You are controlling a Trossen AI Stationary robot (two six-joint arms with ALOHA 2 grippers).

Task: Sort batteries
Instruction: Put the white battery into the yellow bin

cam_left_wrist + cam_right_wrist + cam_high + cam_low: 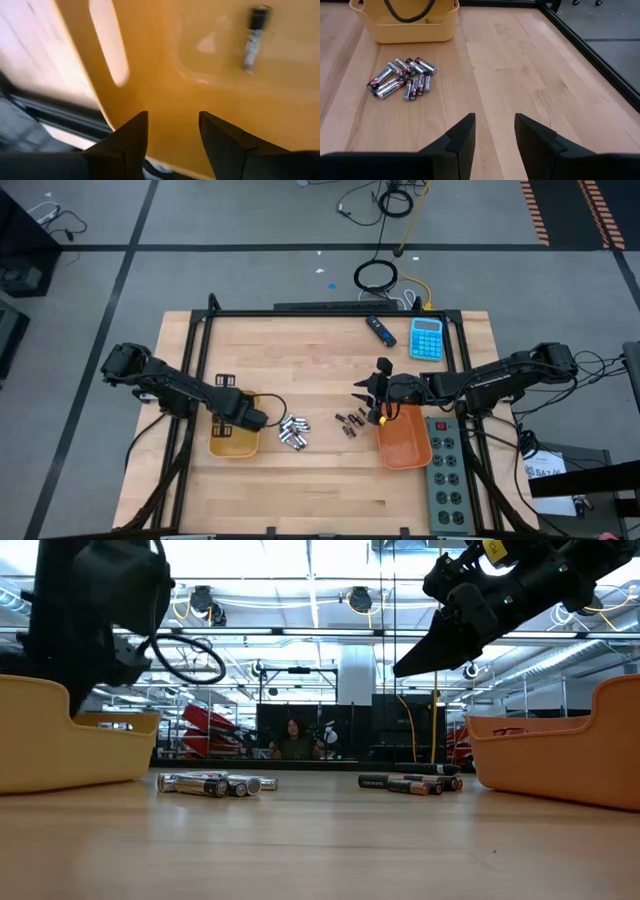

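— So, where is everything?
— Middle of the high view: counter (330, 490), yellow tray (232, 444), orange tray (404, 446). Silver batteries (293, 432) and dark batteries (349, 423) lie between.
— And the arms?
— Left end effector (172, 127) is released over yellow; right end effector (494, 131) is apart, empty.
— Trouble?
— Batteries could roll if bumped.
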